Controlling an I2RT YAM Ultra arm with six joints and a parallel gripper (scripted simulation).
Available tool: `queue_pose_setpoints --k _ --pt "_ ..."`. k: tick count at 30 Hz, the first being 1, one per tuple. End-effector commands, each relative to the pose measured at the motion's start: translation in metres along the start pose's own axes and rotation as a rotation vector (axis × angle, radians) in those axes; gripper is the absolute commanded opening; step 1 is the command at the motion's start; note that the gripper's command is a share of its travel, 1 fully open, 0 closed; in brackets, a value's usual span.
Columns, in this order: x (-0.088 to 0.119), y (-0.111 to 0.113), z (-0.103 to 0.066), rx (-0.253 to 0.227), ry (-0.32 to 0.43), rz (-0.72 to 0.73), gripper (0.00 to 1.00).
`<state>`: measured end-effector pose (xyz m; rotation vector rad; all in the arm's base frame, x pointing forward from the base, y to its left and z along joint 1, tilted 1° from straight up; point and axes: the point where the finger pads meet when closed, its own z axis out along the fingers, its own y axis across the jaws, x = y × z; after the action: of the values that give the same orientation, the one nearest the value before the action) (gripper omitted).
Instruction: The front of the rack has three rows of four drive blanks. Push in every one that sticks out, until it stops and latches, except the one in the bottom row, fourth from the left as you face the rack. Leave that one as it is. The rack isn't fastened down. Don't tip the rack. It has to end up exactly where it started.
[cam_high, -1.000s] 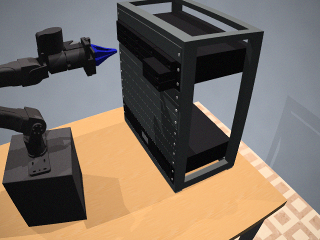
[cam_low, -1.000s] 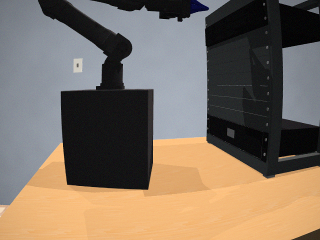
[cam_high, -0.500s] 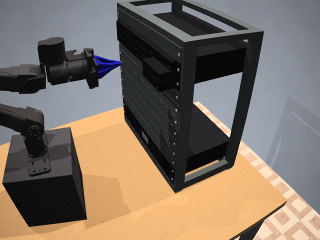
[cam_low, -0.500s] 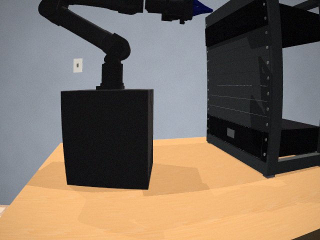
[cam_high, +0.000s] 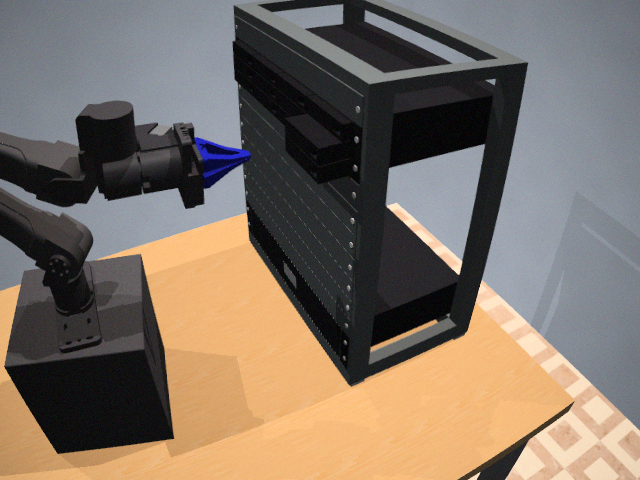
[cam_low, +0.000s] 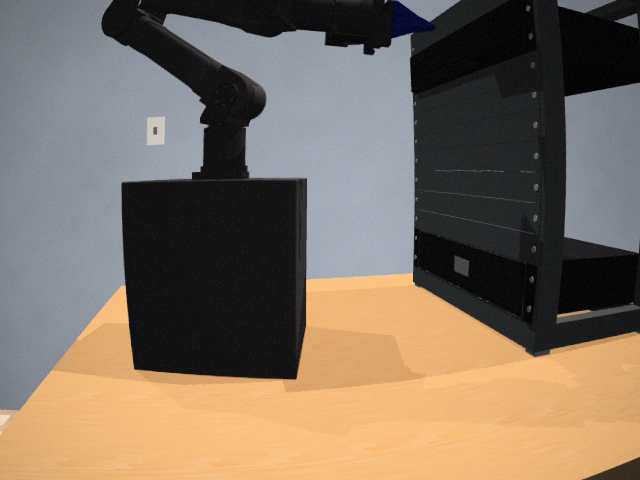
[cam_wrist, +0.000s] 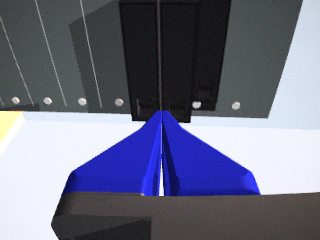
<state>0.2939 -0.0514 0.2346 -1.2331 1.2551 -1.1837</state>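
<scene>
Drive blanks: we saw protruding drive blanks (cam_high: 317, 147) at the right end of the upper bay, proud of the rack (cam_high: 379, 155) front.
Handling: we judged them stiff, sliding parts; we would press squarely on the front face, gently, since the unfastened rack could shift or tip.
Rack: it stood on the wooden table (cam_high: 289, 413).
Gripper: our gripper (cam_high: 247, 153) had its blue fingers fully closed, holding nothing, its tip in front of the protruding drive blanks at the rack's right end; we could not tell whether it touched.
</scene>
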Motion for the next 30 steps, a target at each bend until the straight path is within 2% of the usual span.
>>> queue_pose_setpoints --k 1,5,7,13,18,26,28,30 --pt "-0.001 -0.003 0.002 0.042 -0.067 0.004 0.0" --pt "0.008 -0.005 0.002 0.053 -0.067 -0.002 0.0" --pt "0.01 0.002 0.001 0.043 -0.067 0.005 0.0" --pt "0.013 0.004 0.001 0.043 -0.067 0.006 0.0" --pt "0.012 -0.012 0.0 0.076 -0.073 -0.018 0.0" --pt "0.01 -0.017 0.022 0.079 -0.075 -0.017 0.0" --pt "0.01 -0.017 0.022 0.079 -0.075 -0.017 0.0" --pt "0.009 -0.017 0.032 0.079 -0.075 -0.017 0.0"
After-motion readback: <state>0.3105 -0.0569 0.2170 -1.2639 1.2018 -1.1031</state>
